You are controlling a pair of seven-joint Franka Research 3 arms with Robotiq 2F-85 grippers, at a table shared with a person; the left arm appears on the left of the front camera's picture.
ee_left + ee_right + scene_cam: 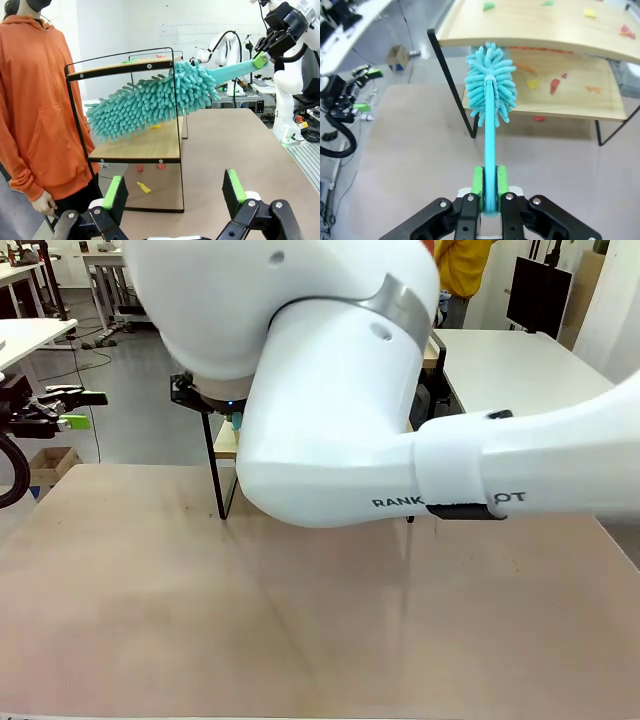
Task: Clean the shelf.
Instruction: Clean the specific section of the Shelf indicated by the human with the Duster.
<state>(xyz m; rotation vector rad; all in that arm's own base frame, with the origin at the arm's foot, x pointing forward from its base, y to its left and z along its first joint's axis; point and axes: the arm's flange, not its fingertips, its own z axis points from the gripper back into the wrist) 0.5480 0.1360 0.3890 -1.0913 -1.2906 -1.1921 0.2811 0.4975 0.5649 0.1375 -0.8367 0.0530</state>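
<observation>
Right gripper [490,182] clamped on the duster [490,85], left gripper [175,192] wide open and empty: the fluffy head just ahead may snag the shelf [520,30] frame and tip it.

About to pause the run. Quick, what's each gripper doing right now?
Left gripper: open, empty.
Right gripper: closed on the duster handle.

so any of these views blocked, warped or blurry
front view: the right arm looms near the lens, hiding most of the shelf; right wrist view: wide angle bows the shelf boards; left wrist view: sharp, evenly lit, duster crisp
</observation>
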